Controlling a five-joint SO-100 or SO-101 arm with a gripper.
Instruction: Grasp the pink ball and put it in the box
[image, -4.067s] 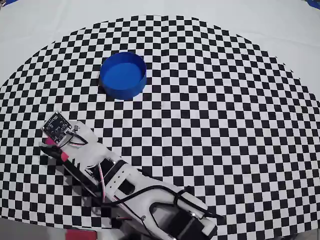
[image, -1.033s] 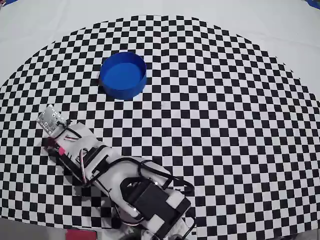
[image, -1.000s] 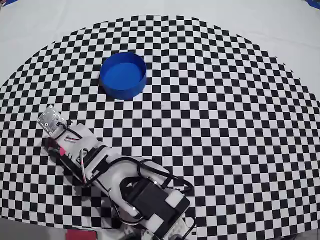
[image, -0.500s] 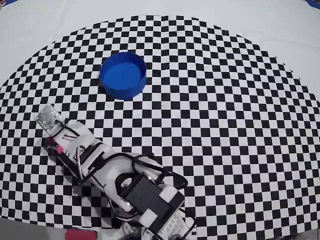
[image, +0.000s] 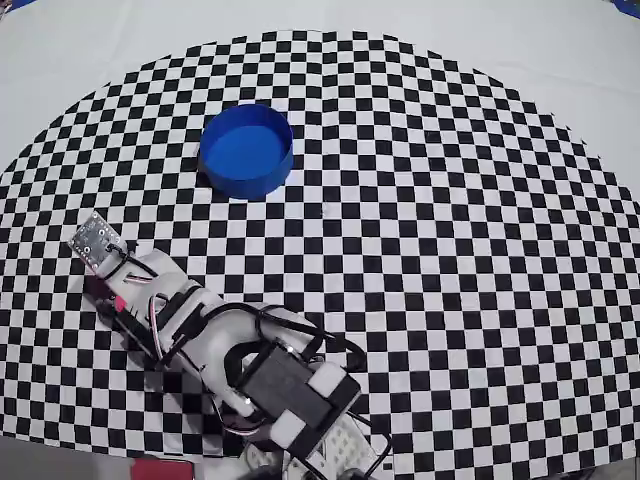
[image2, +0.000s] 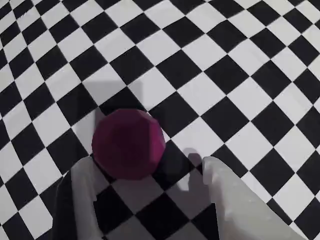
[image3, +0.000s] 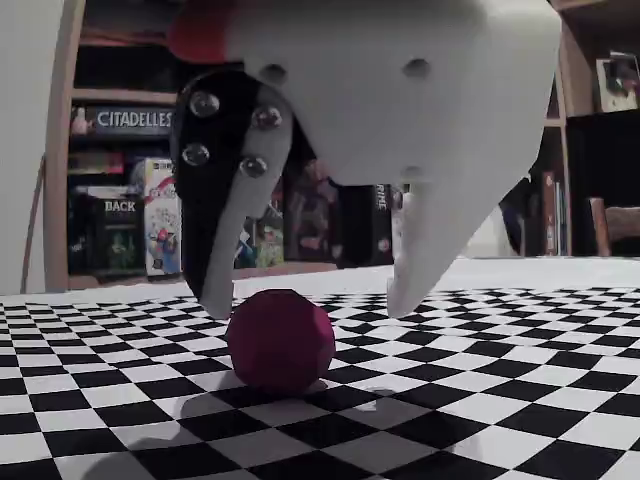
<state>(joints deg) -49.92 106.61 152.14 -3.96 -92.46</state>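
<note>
- Gripper (image3: 312, 300) fingers hang spread apart just above the pink ball (image3: 280, 338), gripping nothing — in the fixed view one tip sits at the ball's upper left, seemingly touching or nearly so, and the other is off to its right with a clear gap.
- Ball position: it rests on the checkered cloth (image: 450, 250), at the left edge of the pattern in the overhead view, where the arm hides it partly; the wrist view shows the pink ball (image2: 128, 144) between the two fingers but closer to the left one.
- Centring looks like the first need: a small shift toward the side where the finger crowds the ball would put it midway between the tips, so that closing does not knock it aside.
- Height comes next — the tips appear to stand at about the ball's top, so a further descent seems wise, until they bracket its widest part; pinching high on a sphere tends to squeeze it out downward.
- Closing should be slow, since a round ball on a smooth cloth may roll at the first uneven touch.
- Destination: the box (image: 246, 150) stands well apart, further up the cloth in the overhead view, empty as far as can be seen.
</note>
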